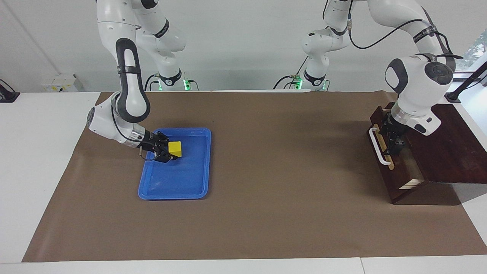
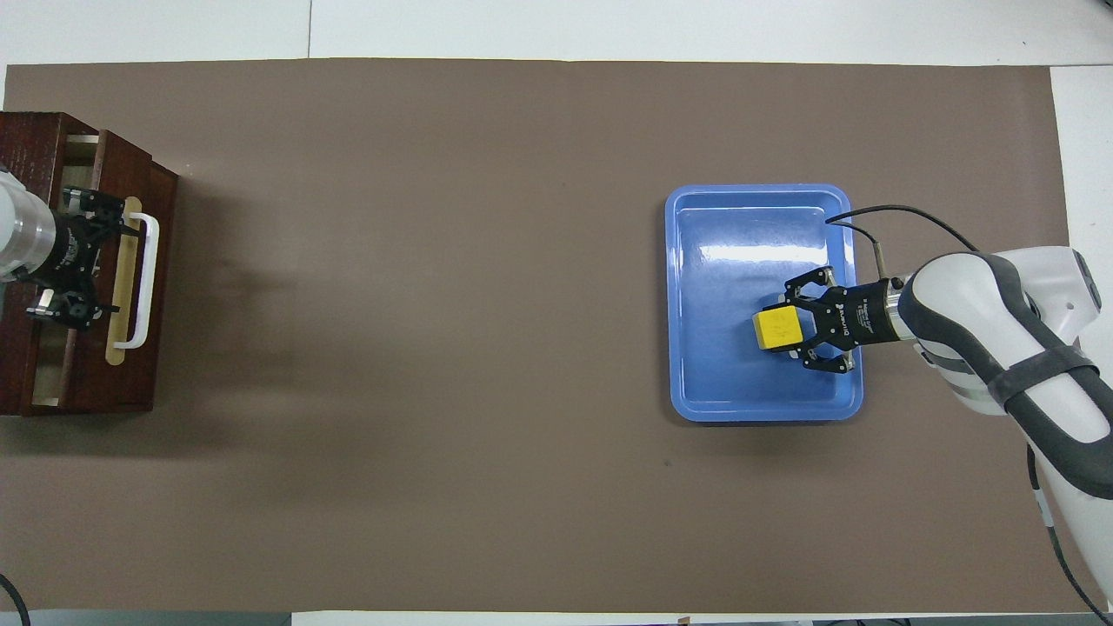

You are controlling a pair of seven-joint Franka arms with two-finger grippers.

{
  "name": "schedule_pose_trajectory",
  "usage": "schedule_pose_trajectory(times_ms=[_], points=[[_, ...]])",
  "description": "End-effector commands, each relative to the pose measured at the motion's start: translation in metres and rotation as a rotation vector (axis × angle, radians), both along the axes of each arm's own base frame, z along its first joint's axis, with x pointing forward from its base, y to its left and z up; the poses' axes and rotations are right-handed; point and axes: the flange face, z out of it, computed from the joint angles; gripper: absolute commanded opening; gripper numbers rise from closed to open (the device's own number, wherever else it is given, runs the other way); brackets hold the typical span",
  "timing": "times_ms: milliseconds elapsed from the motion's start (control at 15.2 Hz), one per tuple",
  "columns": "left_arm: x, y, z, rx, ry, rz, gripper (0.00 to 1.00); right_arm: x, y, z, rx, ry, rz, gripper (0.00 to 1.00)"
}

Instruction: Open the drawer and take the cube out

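Observation:
The dark wooden drawer stands pulled partly out of its box at the left arm's end of the table. Its white bar handle is free. My left gripper is open and reaches down by the handle outside the drawer's front panel, holding nothing. My right gripper is shut on the small yellow cube, low over the floor of the blue tray.
The blue tray lies on the brown mat toward the right arm's end of the table. White table surface borders the mat. A black cable loops from the right wrist over the tray's rim.

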Motion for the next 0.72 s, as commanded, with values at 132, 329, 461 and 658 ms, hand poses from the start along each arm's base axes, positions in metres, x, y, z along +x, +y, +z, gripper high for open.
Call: schedule_pose_trajectory(times_ms=[132,329,461,658], points=[[-0.003,0.037,0.014,0.029,-0.020,-0.056,1.00,-0.010,-0.004,-0.006,-0.013,-0.010,-0.008,0.00],[-0.003,0.036,0.014,0.029,-0.021,-0.055,1.00,-0.009,-0.004,-0.006,-0.013,-0.008,-0.013,0.22],[-0.005,0.025,0.019,0.029,-0.019,-0.075,1.00,-0.007,-0.007,-0.004,-0.012,-0.010,-0.022,0.23],[-0.001,-0.024,0.049,0.037,-0.078,-0.160,1.00,-0.004,-0.013,-0.003,-0.011,-0.014,-0.037,0.24]])
